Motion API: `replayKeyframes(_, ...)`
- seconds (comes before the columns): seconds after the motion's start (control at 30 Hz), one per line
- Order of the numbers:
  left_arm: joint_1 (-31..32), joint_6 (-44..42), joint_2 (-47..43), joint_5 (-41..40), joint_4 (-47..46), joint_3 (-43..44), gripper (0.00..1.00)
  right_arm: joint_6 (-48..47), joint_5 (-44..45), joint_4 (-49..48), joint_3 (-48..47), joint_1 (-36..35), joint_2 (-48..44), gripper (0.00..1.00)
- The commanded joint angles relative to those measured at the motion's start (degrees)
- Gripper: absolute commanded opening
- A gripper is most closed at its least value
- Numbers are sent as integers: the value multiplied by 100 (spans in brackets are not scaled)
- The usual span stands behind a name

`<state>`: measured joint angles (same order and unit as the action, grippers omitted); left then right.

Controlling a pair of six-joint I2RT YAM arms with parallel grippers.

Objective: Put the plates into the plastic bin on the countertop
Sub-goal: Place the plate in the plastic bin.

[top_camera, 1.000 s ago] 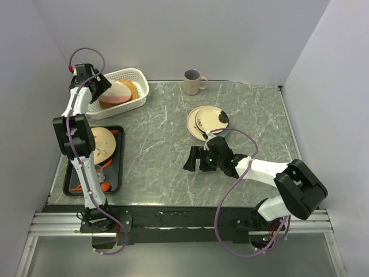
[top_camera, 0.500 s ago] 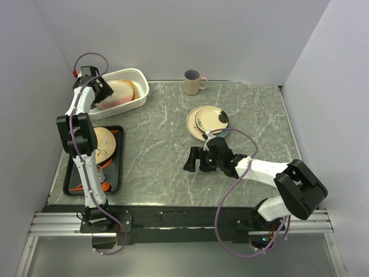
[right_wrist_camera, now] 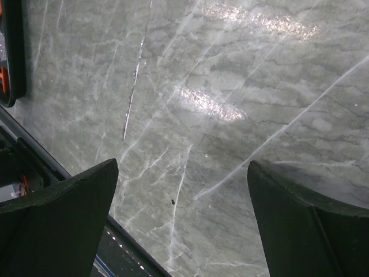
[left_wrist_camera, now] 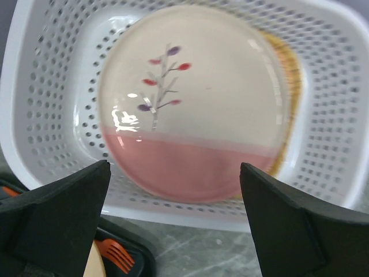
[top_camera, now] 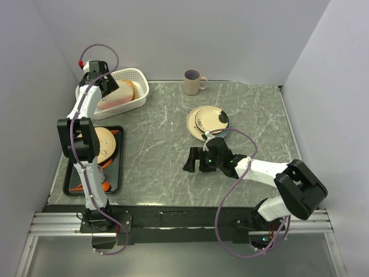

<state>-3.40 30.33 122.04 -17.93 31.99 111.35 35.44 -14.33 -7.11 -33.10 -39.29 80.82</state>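
The white perforated plastic bin (top_camera: 138,81) stands at the back left of the grey-green countertop (top_camera: 161,150). In it the half-pink plate with a twig (left_wrist_camera: 190,98) leans on a tan-orange plate (left_wrist_camera: 291,86). My left gripper (top_camera: 104,86) hovers over the bin's near-left side, open and empty (left_wrist_camera: 174,173). A cream plate (top_camera: 209,119) lies on a pale plate right of centre. Another cream plate (top_camera: 104,144) lies on the black tray. My right gripper (top_camera: 191,159) is open and empty low over bare countertop (right_wrist_camera: 183,167).
A beige mug (top_camera: 193,82) stands at the back centre. The flat black tray (top_camera: 118,167) at the left front holds an orange fork (left_wrist_camera: 112,254). Walls close in the left, back and right sides.
The half-pink plate went from tilted at my left gripper to leaning in the bin. The left gripper moved back and right. The right arm has not moved.
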Motion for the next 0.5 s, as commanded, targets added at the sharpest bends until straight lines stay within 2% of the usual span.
replayKeyframes(0.0, 181, -299, -348, 26, -272, 290, 99, -46, 202, 78, -74, -44, -250, 100)
replayKeyframes(0.27, 761, -597, -479, 220, -473, 168, 99, -125, 290, 307, -240, -35, -268, 100)
replayKeyframes(0.47, 1253, -712, -1347, 317, -887, -691, 99, -353, 422, 614, -592, -44, -242, 100)
